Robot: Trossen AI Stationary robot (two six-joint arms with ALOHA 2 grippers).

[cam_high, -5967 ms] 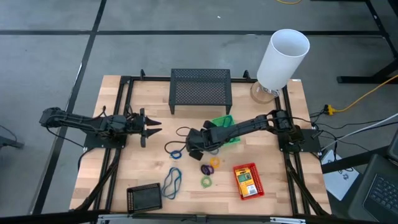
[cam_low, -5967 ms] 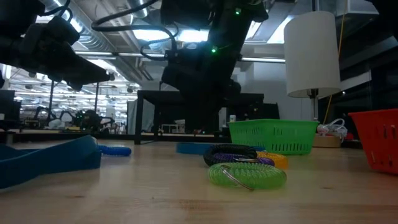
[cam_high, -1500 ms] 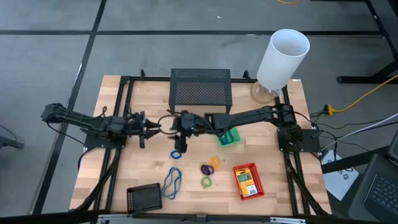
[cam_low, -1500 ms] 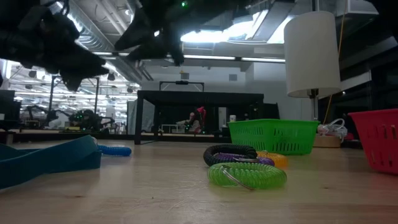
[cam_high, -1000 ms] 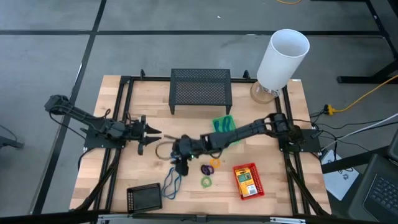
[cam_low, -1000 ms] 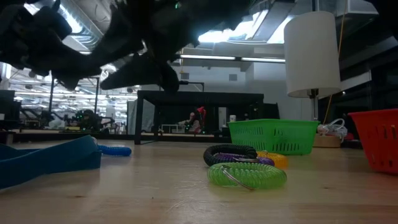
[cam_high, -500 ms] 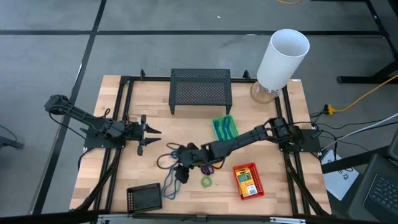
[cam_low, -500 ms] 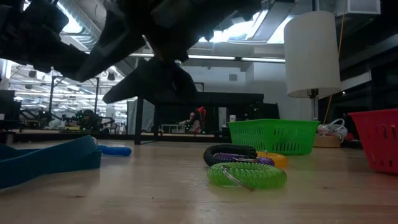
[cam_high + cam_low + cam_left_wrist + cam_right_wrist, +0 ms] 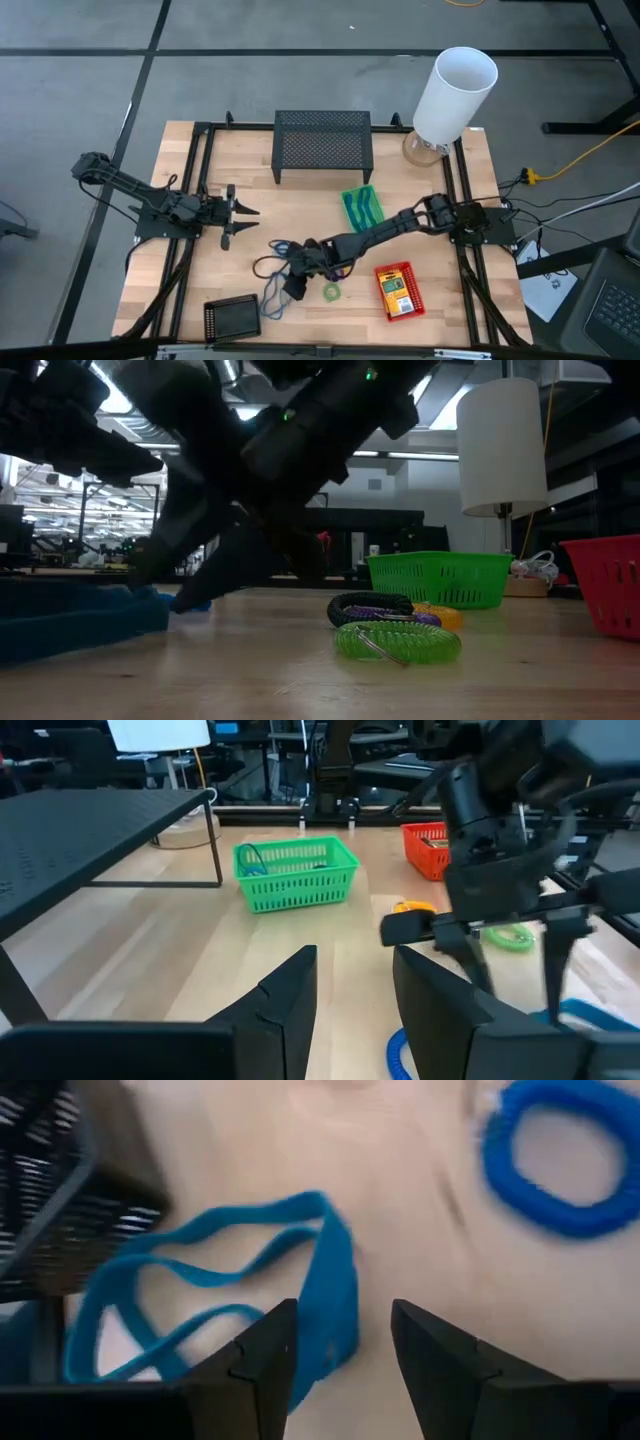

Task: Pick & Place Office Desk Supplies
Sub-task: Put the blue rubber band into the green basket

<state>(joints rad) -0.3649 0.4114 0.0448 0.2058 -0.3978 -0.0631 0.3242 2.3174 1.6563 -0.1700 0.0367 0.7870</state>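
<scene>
1. Wooden table (image 9: 230, 260) under bright lab lights, and the right gripper (image 9: 293, 287) reaches low over the blue band loops (image 9: 300, 1270), near the black basket (image 9: 232, 319), jaws spread with nothing between them.
2. Those bands look light, limp and thin; I'd pinch one strand where it stands up on edge.
3. Left gripper (image 9: 237, 211) waits at the table's left, jaws apart, empty.

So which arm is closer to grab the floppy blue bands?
The right arm. Its claw hangs open just above the thin blue band loops, while the left claw waits farther off by the table's left side.
</scene>
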